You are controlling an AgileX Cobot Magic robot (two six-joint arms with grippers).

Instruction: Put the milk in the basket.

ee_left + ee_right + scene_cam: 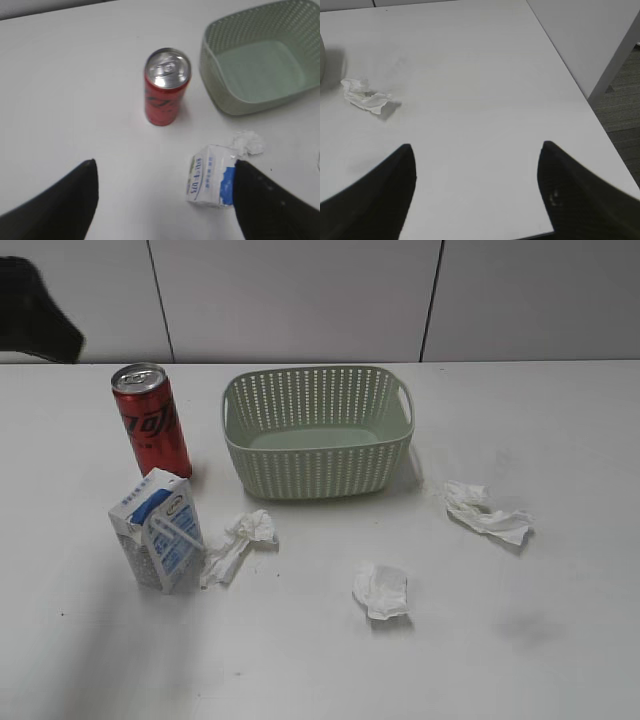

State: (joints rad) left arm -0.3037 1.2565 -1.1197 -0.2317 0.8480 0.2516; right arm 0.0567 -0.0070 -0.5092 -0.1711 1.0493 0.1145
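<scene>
Milk (pixel 212 175): upright, partly hidden behind right finger of left gripper (pixel 165 200).
Left gripper: spread wide, empty.
Right gripper (pixel 476 190): spread wide, empty.
Can (pixel 166 86): ahead of left gripper.
Basket (pixel 220 95): ahead-right, cut off.
Tissue (pixel 366 96): ahead-left of right gripper.

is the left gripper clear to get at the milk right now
Probably yes: the left gripper is open above the table, the milk stands by its right finger, and the can and tissue sit beyond.

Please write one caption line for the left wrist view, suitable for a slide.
Open left gripper above the table, with the milk near its right finger, the red can and the basket beyond.
</scene>
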